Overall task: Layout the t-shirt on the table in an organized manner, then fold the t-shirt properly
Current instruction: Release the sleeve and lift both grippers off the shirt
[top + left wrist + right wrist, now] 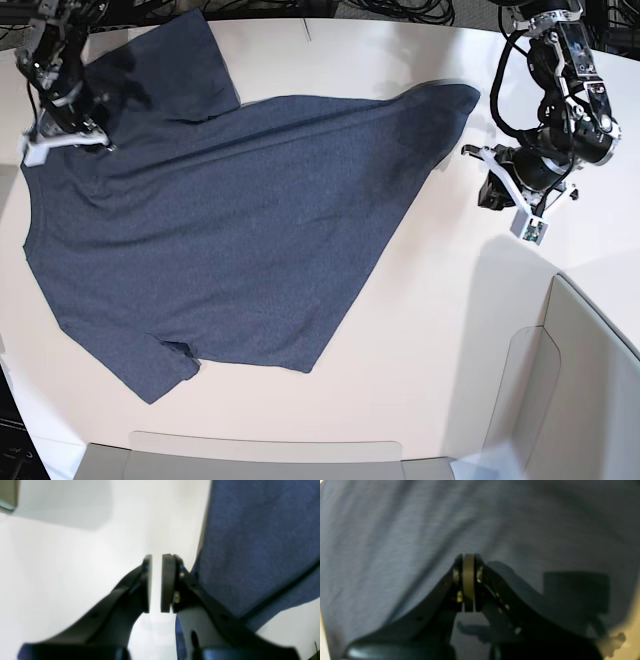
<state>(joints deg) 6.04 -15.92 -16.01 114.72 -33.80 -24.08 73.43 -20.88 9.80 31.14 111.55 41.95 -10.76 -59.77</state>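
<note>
The dark navy-grey t-shirt (230,220) lies spread, plain side up, across the left and middle of the table (450,330), with a few wrinkles. One sleeve (195,60) points to the far left corner. My right gripper (90,140) is above the shirt's far left edge. Up close the right gripper (468,555) has its pads together, with cloth creases running toward the tip. Whether cloth is pinched does not show. My left gripper (490,190) hovers over bare table just right of the shirt's corner (455,100). This left gripper (156,557) keeps a narrow, bare gap, beside the t-shirt (250,542).
Pale translucent panels stand at the near right (590,400) and along the near edge (265,450). Black cables (420,10) lie beyond the far edge. A grey panel (62,502) shows ahead of the left gripper.
</note>
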